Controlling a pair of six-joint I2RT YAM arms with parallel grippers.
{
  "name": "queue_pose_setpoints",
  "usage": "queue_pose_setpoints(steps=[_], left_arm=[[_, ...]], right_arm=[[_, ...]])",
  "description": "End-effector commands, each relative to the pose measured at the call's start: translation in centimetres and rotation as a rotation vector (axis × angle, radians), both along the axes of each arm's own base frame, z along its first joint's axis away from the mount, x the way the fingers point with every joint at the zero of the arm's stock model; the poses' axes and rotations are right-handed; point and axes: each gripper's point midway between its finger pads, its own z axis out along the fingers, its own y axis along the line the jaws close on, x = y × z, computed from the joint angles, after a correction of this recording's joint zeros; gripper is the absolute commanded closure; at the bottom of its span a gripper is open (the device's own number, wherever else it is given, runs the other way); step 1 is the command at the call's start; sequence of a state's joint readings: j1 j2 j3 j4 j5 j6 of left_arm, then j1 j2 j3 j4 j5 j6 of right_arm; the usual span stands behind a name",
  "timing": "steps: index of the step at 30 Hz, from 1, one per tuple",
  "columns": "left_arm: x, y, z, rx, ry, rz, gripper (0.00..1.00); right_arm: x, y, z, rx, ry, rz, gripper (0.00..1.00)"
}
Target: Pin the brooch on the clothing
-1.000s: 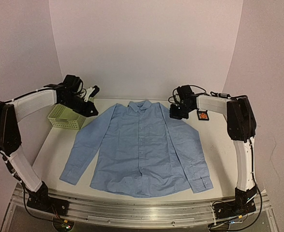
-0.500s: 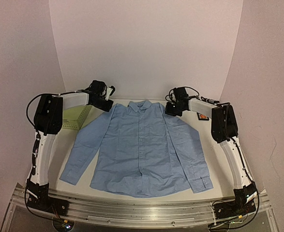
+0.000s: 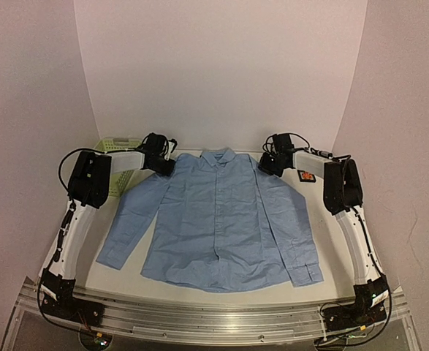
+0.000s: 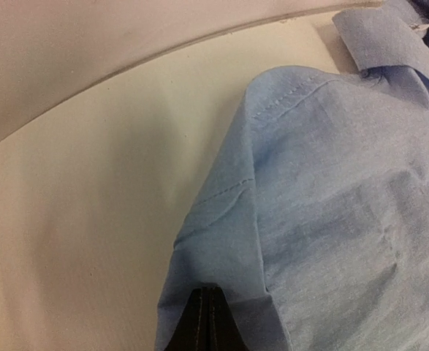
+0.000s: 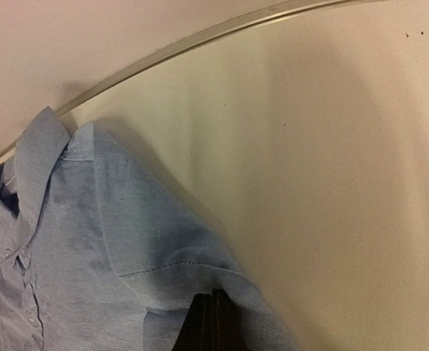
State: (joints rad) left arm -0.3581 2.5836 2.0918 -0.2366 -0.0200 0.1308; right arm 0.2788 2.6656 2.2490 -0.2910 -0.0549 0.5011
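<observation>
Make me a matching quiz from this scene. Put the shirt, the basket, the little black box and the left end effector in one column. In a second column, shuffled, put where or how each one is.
Column one:
1. blue shirt
2. pale green basket
3. small black box
4. left end effector

Column two:
A. in the far-left corner
B. shut on shoulder fabric
C. spread front-up in the middle
D. at the far right, past the shirt's shoulder

Pairs: 1-C, 2-A, 3-D, 4-B
</observation>
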Motion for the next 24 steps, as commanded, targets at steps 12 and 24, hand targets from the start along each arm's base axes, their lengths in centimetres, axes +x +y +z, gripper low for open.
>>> queue_pose_setpoints(steps=[12, 24], left_arm=[[3.6, -1.7, 4.8, -0.223, -0.104, -0.013, 0.81], [-8.2, -8.5, 21.3, -0.291, -0.181, -0.583, 0.72]], right_arm=[[0.8, -0.9, 1.0, 0.039, -0.028, 0.045, 1.0], [-3.5, 2.9, 18.4, 0.009, -0.294, 0.243, 0.95]])
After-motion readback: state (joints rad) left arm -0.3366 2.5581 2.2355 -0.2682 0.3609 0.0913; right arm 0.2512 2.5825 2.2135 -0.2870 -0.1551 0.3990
